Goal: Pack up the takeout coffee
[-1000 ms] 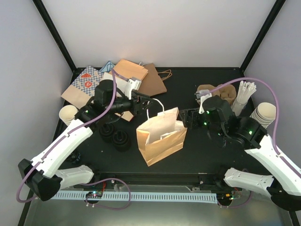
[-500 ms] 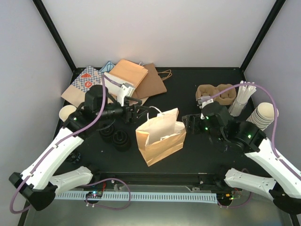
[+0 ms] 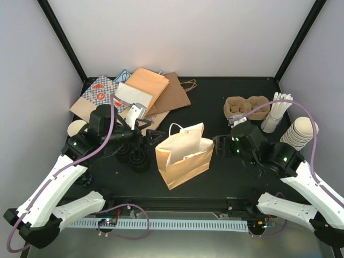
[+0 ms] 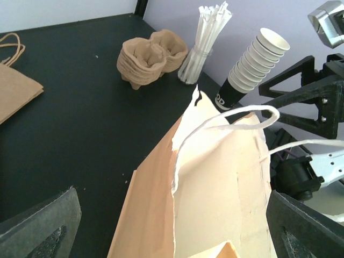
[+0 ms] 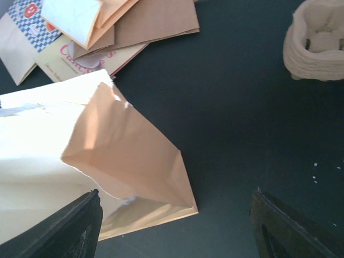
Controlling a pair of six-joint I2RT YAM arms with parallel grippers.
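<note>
Nearest you, the brown paper bag point(image 3: 183, 155) stands upright on the dark surface point(image 3: 231, 180) between the two arms, mouth up, which looks like staging for loading. Your left claw point(image 3: 152, 137) sits just beside the bag's left edge, jaws wide apart and holding nothing. Its wrist view looks along the bag's white handle point(image 4: 226, 121). Your right claw point(image 3: 219, 146) faces the bag's right side, jaws likewise spread and gripping nothing. I judge it is placed there to steady or widen the mouth.

A loose stack of black lids point(image 3: 135, 157) stands left of the bag. Farther off, at the right rear, the pulp carriers point(image 3: 244, 107) sit nested in a stack, well apart from the bag and next to the straws point(image 3: 277, 110) and a stack of lidless cups point(image 3: 302, 131). No capped cup shows in any view, and the visible part of the bag's inside looks empty, so packing seems not yet begun. Flat bags point(image 3: 145, 88) lie at the far left.
</note>
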